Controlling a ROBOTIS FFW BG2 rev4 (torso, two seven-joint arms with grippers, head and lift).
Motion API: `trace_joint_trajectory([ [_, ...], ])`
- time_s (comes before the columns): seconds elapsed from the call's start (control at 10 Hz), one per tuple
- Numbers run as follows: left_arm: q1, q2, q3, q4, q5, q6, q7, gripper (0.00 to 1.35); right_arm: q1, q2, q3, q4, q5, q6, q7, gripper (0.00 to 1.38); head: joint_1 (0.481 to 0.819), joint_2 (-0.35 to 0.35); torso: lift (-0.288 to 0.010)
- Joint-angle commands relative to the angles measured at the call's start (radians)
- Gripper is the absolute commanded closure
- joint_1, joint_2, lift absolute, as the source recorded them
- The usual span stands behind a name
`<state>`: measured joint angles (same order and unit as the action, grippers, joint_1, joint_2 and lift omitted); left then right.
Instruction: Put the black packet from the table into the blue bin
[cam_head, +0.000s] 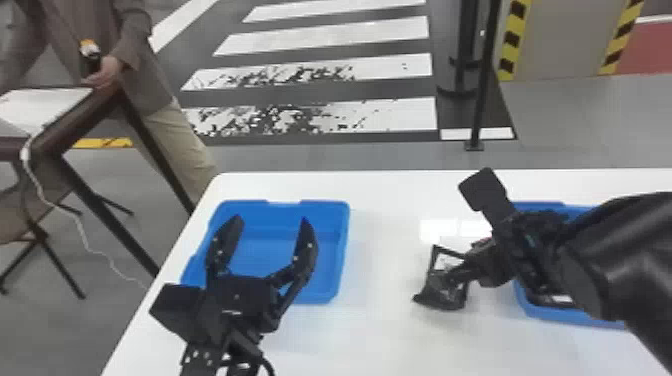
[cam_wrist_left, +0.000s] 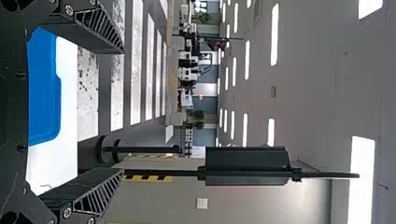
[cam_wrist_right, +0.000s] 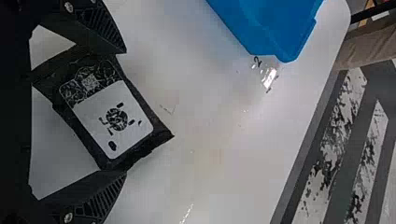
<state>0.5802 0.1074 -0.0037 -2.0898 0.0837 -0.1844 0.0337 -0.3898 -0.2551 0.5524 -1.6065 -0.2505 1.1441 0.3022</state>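
The right arm (cam_head: 620, 250) hides lots of the right blue bin (cam_head: 550, 313). The right gripper (cam_head: 444, 274) is low over the white table (cam_head: 385, 340), fingers wide open, with the black packet (cam_wrist_right: 112, 116) between them. I can't tell if the packet touches the table. The left gripper (cam_head: 271, 218) is open over the left blue bin (cam_head: 332, 240). White stripes (cam_head: 325, 30) cross the floor behind.
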Motion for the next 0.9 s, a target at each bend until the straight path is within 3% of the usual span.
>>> trace_joint_trajectory([
  [0.0, -0.001, 0.0, 0.0, 0.0, 0.0, 0.0, 0.0, 0.13, -0.025, 0.003, 0.022, 0.047, -0.019, 0.002, 0.0, 0.08, 0.695, 0.222, -0.11],
  [0.3, -0.003, 0.0, 0.0, 0.0, 0.0, 0.005, 0.0, 0.13, -0.062, 0.005, 0.062, 0.113, -0.031, 0.012, -0.008, 0.08, 0.695, 0.222, -0.11],
  [0.6, -0.008, 0.0, -0.002, 0.0, 0.0, 0.01, 0.0, 0.13, -0.089, 0.007, 0.086, 0.199, -0.057, -0.072, -0.008, 0.09, 0.695, 0.218, -0.11],
  [0.8, -0.008, 0.0, -0.002, 0.0, 0.0, 0.013, 0.0, 0.13, -0.101, 0.007, 0.114, 0.27, -0.104, -0.131, -0.006, 0.24, 0.695, 0.217, -0.11],
])
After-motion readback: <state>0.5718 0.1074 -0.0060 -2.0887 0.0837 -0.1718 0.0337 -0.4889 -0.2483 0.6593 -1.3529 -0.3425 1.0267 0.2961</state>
